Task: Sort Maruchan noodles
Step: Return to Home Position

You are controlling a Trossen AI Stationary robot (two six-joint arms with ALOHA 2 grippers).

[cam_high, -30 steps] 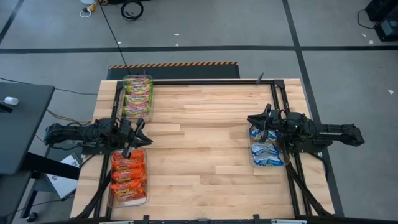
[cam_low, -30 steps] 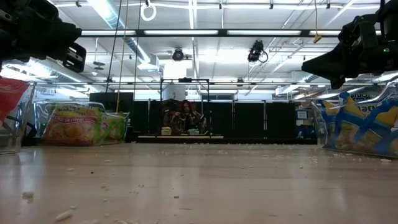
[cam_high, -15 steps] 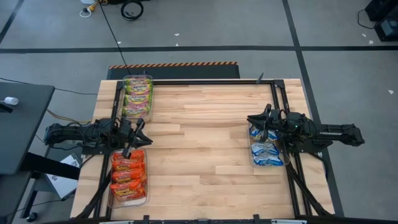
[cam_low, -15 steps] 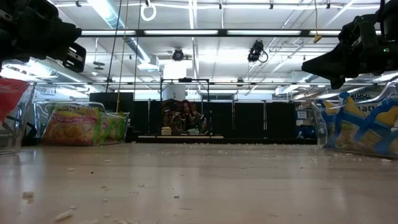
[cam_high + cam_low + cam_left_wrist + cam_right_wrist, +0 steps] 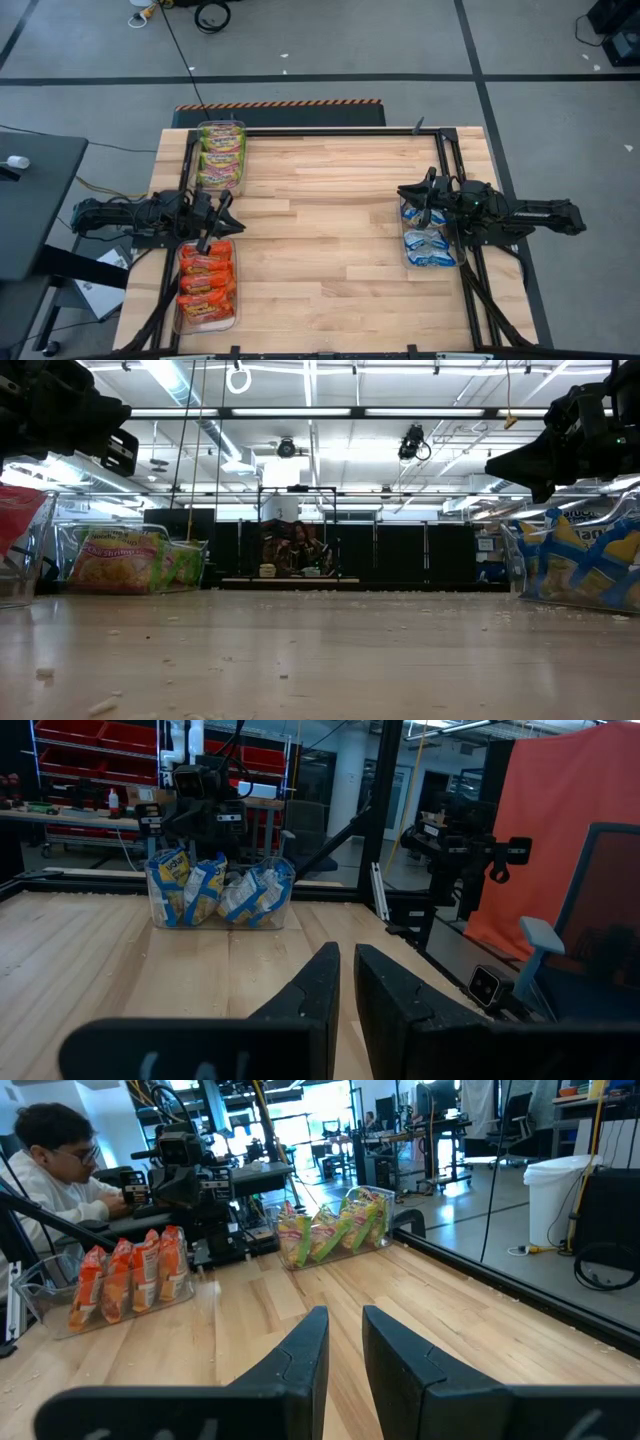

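1. Maruchan noodles, small flat plastic ramen packets, all lie in three clear rectangular plastic bins on the light wooden table.
2. Orange-red packets stand in a row in the lower-left clear bin, at the table's left edge in the high view.
3. Green-pink-yellow packets fill the upper-left clear bin, same edge, well apart from the orange one.
4. Blue-white packets sit in the right clear bin, near the table's right edge.
5. Left gripper hangs above the table just past the upper end of the lower-left clear bin, pointing across toward the right clear bin. Jaws are drawn together with only a thin slit between them, grasping nothing.
6. Right gripper hangs over the upper end of the right clear bin, pointing toward the left side. Jaws are likewise clenched to a thin slit, grasping nothing.
7. A person sits beyond the table's left side, seen in the right wrist view.
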